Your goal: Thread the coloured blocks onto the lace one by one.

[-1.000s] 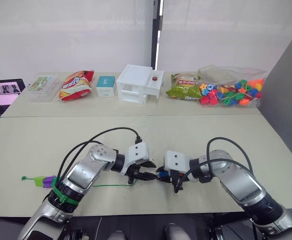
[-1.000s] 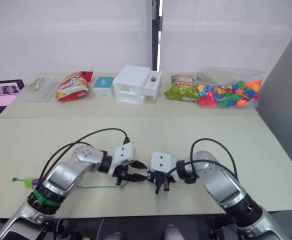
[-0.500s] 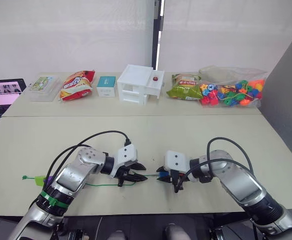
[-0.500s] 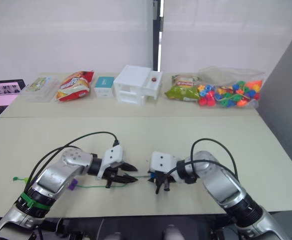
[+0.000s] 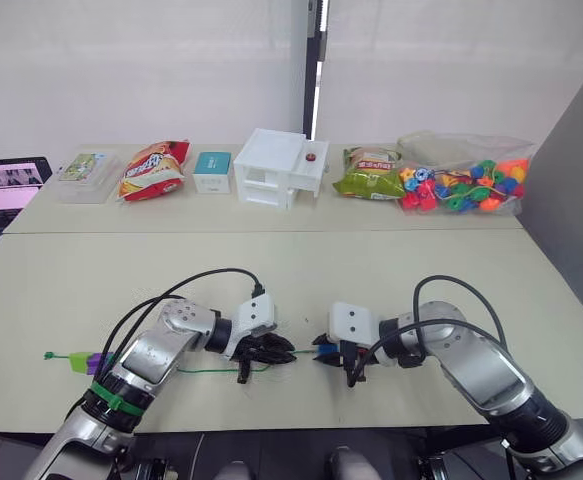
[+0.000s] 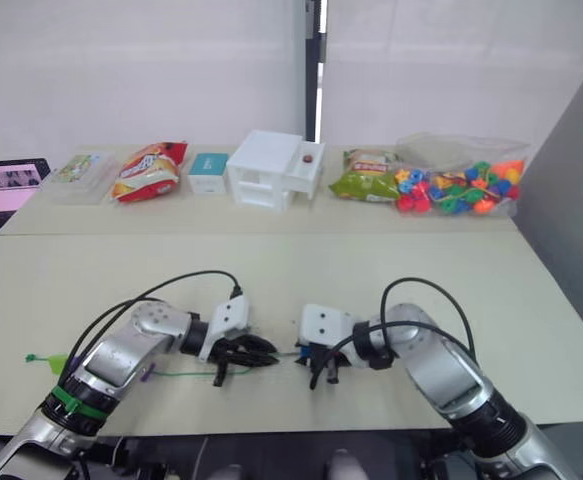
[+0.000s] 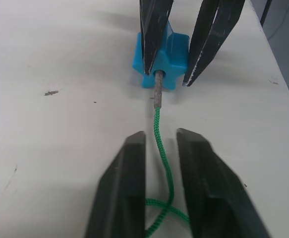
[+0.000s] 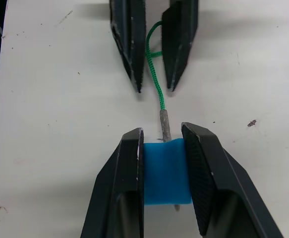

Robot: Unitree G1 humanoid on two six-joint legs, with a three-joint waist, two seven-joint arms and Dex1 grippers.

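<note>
Now that the left tool (image 7: 156,148) has slid back and is closing on the lace (image 7: 160,131), its tip sits in the blue block (image 8: 162,171), squeezed by the right tool (image 8: 163,148) on the table (image 5: 391,290)

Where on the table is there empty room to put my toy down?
The wide bare stretch of the beige table between the back row, from the red snack bag to the white plastic drawer box, and the end effectors is free. It is crowded in front, around the blue plastic block and thin green lace.

Left gripper (image 5: 276,352) and right gripper (image 5: 323,354) — tip to tip — over the lace (image 5: 206,371).
</note>
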